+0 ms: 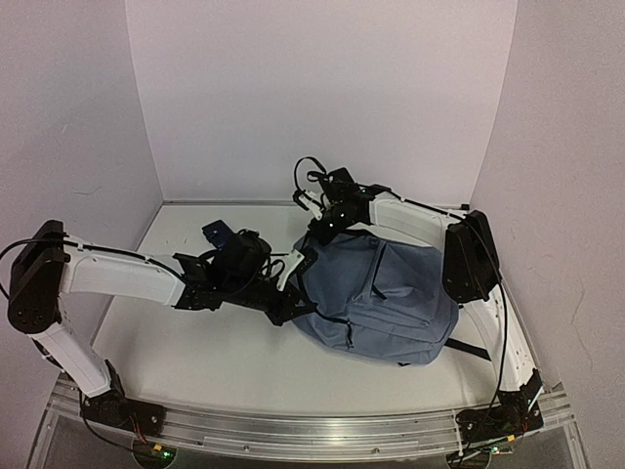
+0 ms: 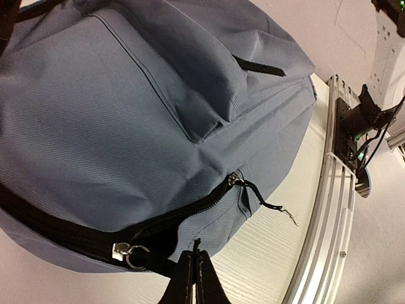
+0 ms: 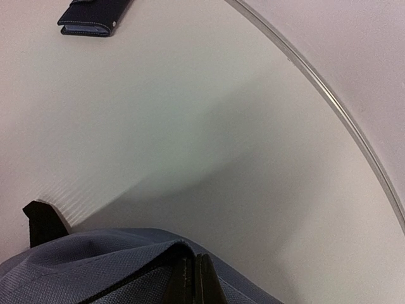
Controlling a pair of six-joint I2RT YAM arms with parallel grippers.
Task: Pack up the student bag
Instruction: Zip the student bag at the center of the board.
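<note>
1. Closed tight, the left gripper (image 2: 194,259) is seen with the zipper's black pull tab seemingly caught between its fingers. The right gripper (image 3: 195,263) is likewise clamped on the top fold.
2. Between both, the student bag (image 1: 376,293) is laid on the table (image 1: 195,332), right of centre.
3. The pull tab or the fabric may be lost from its shallow pinch if pulled hard, and the opening would then collapse.

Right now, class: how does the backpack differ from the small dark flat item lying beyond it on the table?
Size: the backpack is far bigger than the dark item. Colour: the backpack is slate-blue with black zips; the dark item is near-black with a paler edge. Shape: the backpack bulges, soft and rounded; the dark item lies thin and flat. Both rest on the white table.
</note>
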